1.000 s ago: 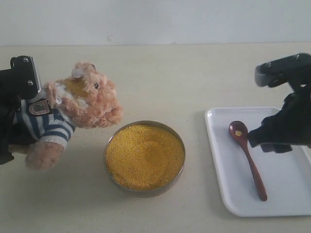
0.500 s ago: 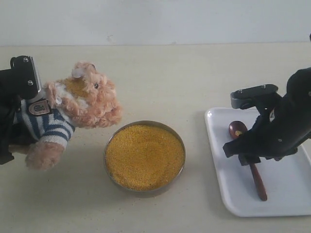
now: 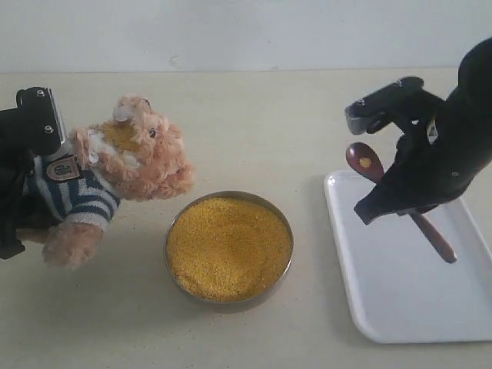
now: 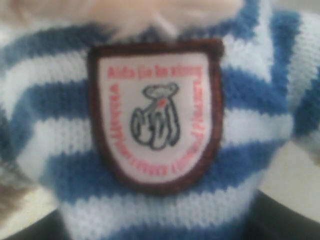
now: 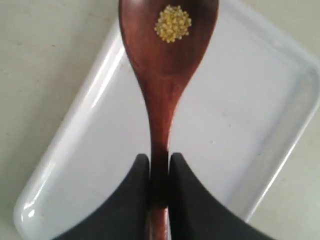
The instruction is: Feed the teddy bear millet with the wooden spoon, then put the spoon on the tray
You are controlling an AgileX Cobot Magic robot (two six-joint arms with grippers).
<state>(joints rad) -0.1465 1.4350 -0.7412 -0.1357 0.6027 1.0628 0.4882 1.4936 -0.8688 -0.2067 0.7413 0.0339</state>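
The teddy bear (image 3: 131,165) leans toward the metal bowl (image 3: 173,223) of yellow millet (image 3: 229,246). Its striped shirt and chest badge (image 4: 156,112) fill the left wrist view. The left arm's black wrist (image 3: 31,127) is right behind the bear; its fingers are hidden by the plush, which it seems to hold up. My right gripper (image 3: 411,211) (image 5: 160,160) is shut on the handle of the wooden spoon (image 3: 363,161) (image 5: 167,60). It holds the spoon in the air over the white tray (image 3: 400,300) (image 5: 240,125). A small patch of millet (image 5: 173,23) lies in the spoon's bowl.
The beige tabletop (image 3: 254,115) stretches between the bear, the bowl and the tray. A pale wall runs along the back. The tray's right part runs out of the exterior view.
My right gripper came down onto the spoon lying on the tray, shut on its handle and lifted it up and back. The bear and the left arm barely moved.
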